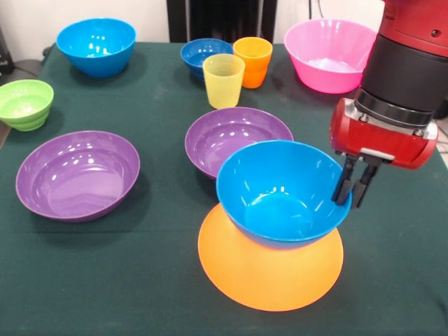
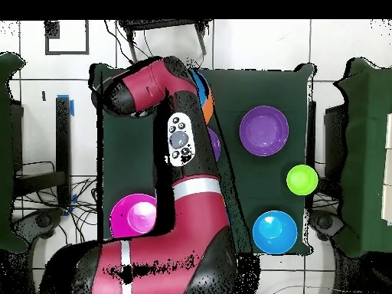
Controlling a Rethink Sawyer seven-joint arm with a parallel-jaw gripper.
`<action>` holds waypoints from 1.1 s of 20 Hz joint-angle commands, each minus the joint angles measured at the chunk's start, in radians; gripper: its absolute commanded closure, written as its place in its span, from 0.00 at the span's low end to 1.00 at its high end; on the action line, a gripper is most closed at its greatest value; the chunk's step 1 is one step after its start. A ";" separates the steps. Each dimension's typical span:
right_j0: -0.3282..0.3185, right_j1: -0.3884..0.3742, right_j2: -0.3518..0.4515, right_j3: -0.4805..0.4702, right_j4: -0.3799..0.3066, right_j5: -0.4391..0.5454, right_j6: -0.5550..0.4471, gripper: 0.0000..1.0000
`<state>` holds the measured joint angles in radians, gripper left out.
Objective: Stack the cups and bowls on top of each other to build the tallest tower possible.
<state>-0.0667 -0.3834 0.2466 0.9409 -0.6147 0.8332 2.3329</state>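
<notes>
The gripper [image 1: 355, 186] pinches the rim of a blue bowl [image 1: 280, 192] (open side up) and holds it just above the upside-down orange bowl [image 1: 269, 269]. The yellow cup [image 1: 223, 80] stands behind it.

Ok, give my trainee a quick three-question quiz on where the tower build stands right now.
1. True or false: the gripper grips the rim of the bright blue bowl.
2. What is that bowl held just above: A) the purple bowl, B) the upside-down yellow-orange bowl, C) the table?
3. Which cup stands nearer the camera in the front view?

Key: 1 true; 2 B; 3 the yellow cup, ahead of the orange cup.
</notes>
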 commanded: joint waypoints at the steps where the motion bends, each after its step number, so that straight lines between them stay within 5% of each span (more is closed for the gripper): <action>1: 0.005 -0.003 -0.010 0.105 -0.037 0.074 -0.201 1.00; 22: -0.014 -0.024 -0.010 0.211 0.032 0.061 -0.125 1.00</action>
<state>-0.0672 -0.4287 0.2063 1.0373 -0.6030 0.8328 2.3329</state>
